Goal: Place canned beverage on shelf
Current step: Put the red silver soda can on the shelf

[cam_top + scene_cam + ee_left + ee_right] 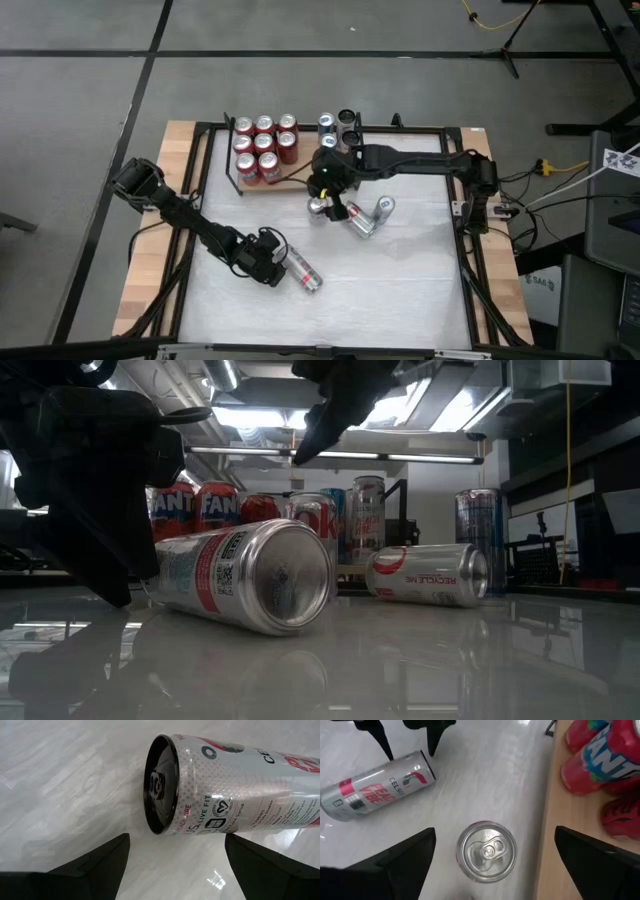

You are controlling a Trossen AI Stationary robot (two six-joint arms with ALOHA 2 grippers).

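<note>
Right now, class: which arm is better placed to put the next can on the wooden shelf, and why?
Probably the right. Its open tool hovers directly over an upright silver can beside the light-brown wooden shelf. The left tool, also open, faces a fallen silver-and-pink can much farther away.

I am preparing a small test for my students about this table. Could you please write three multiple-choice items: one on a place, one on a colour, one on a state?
1. Where is the right gripper?
A. Over the red cans
B. Over an upright silver can beside the shelf
C. At the table's front edge

2. What colour are the cans clustered on the shelf?
A. Blue
B. Green
C. Red

3. How is the can in front of the left gripper?
A. Lying on its side
B. Standing upright
C. Lifted

Key:
1 B: the right gripper is open above the upright silver can, next to the shelf.
2 C: the red cans.
3 A: the lying can rests on the table before the open left gripper.
</note>
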